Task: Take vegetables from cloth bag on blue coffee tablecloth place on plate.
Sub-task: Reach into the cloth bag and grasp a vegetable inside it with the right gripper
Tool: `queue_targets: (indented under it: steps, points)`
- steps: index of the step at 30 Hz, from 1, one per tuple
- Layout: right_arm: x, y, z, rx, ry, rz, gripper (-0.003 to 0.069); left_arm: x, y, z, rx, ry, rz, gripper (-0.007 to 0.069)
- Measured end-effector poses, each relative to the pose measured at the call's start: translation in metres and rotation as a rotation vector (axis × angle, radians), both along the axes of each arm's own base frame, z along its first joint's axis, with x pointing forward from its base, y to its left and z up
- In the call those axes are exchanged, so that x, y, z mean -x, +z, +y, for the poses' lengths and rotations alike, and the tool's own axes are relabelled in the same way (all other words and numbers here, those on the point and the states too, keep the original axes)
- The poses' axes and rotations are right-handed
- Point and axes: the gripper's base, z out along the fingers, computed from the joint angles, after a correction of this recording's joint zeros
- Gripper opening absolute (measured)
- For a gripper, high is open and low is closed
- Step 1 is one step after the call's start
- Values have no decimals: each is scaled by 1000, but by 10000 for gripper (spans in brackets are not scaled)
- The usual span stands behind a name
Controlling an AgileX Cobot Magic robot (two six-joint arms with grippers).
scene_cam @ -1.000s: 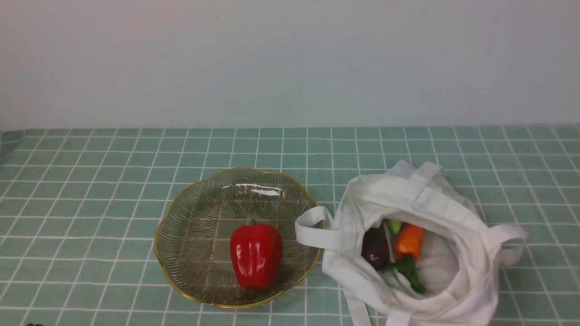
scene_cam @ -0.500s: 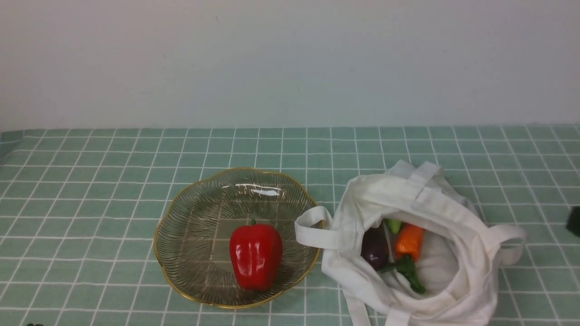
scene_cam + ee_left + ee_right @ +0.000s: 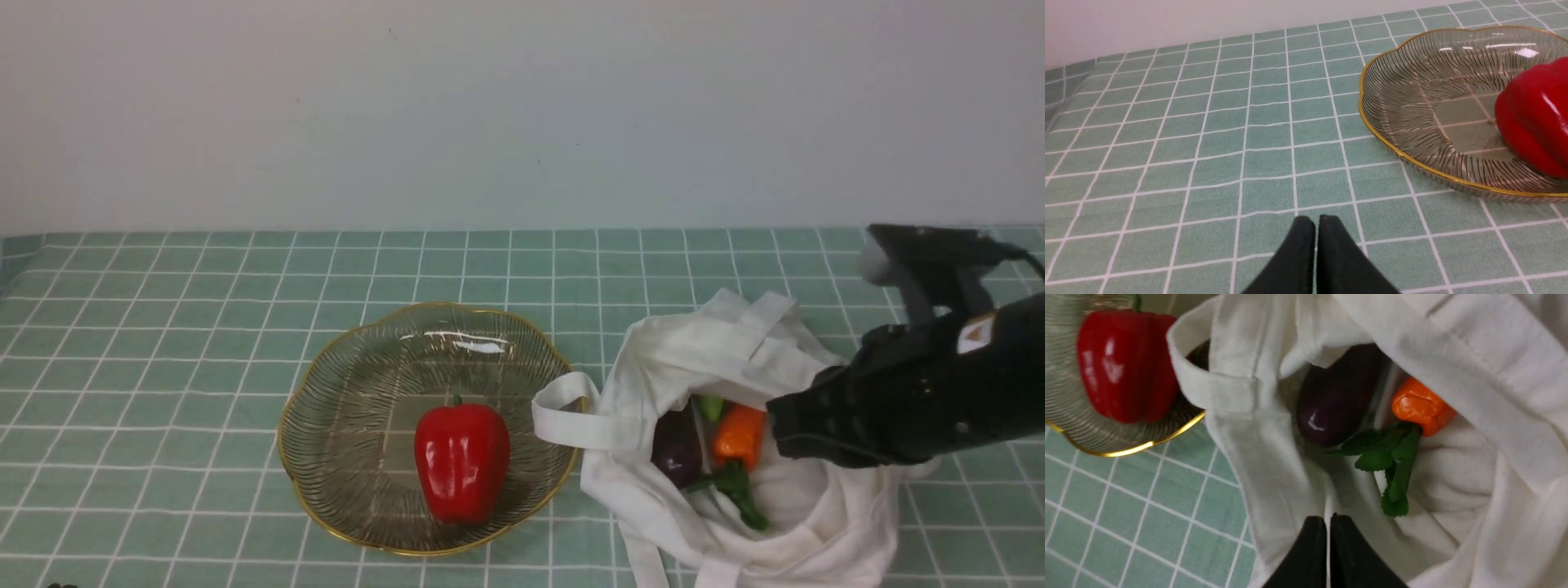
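The white cloth bag (image 3: 735, 359) lies open on the blue coffee tablecloth (image 3: 163, 327), to the right of the plate (image 3: 343, 490). Inside the bag I see the vegetables: an orange carrot (image 3: 739, 437) with green leaves, a dark purple eggplant (image 3: 676, 449) and a small light-green piece (image 3: 710, 407). My right gripper (image 3: 775, 426) hangs over the bag's mouth, right of the carrot, shut and empty. In the right wrist view that gripper (image 3: 1328, 517) is over the bag's near wall, short of the eggplant (image 3: 1331, 404) and carrot (image 3: 1423, 406). My left gripper (image 3: 1316, 218) is shut above bare cloth, left of the plate (image 3: 1372, 122).
A glossy red bell pepper (image 3: 461, 461) stands in the plate's near half, also seen in the left wrist view (image 3: 1535, 114). One bag handle (image 3: 563, 408) rests on the plate's right rim. A pale wall closes the far side of the table.
My right arm has come in from the right edge and now reaches over the bag's mouth. The bag, vegetables, plate and pepper have not moved.
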Motion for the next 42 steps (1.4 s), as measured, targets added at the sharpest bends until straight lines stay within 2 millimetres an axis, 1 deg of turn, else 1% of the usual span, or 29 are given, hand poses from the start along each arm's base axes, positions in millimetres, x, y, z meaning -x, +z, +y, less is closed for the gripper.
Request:
queue_targets:
  steps: [1,2,4,5,6,8,10,11,15,17,20,23,25,28,29,30,32,33,34,35,38,40,42]
  points:
    - [-4,-8,3,18,-11,16,25,0,0,0,0,0,0,-8]
    - [-4,-7,3,15,-17,16,27,0,0,0,0,0,0,-8]
    - [-15,-24,6,44,-44,47,71,0,0,0,0,0,0,-8]
    - [-20,-34,7,55,-58,63,111,0,0,0,0,0,0,-8]
    - [-24,-41,8,63,-61,74,134,0,0,0,0,0,0,-8]
    - [-29,-50,9,72,-68,77,190,0,0,0,0,0,0,-8]
    - [-36,-60,11,75,-82,73,269,0,0,0,0,0,0,-8]
    - [-40,-66,12,74,-95,68,326,0,0,0,0,0,0,-8]
    - [-48,-78,12,71,-135,58,446,0,0,0,0,0,0,-8]
    - [-54,-87,9,67,-184,67,514,0,0,0,0,0,0,-8]
    - [-61,-95,3,61,-240,79,558,0,0,0,0,0,0,-8]
    - [-68,-99,1,60,-256,78,569,0,0,0,0,0,0,-8]
    - [-77,-103,3,62,-259,82,573,0,0,0,0,0,0,-8]
    - [-86,-108,7,67,-256,97,566,0,0,0,0,0,0,-8]
    - [-86,-109,7,68,-256,100,563,0,0,0,0,0,0,-8]
    - [-88,-111,8,83,-244,124,536,0,0,0,0,0,0,-8]
    - [-89,-111,8,120,-213,159,443,0,0,0,0,0,0,-8]
    - [-89,-111,8,125,-209,166,417,0,0,0,0,0,0,-8]
    - [-88,-109,6,158,-184,187,329,0,0,0,0,0,0,-8]
    - [-87,-107,6,175,-174,198,322,0,0,0,0,0,0,-8]
    - [-80,-98,2,212,-160,235,335,0,0,0,0,0,0,-8]
    - [-74,-86,0,219,-155,252,335,0,0,0,0,0,0,-8]
    - [-63,-65,-3,215,-152,272,335,0,0,0,0,0,0,-8]
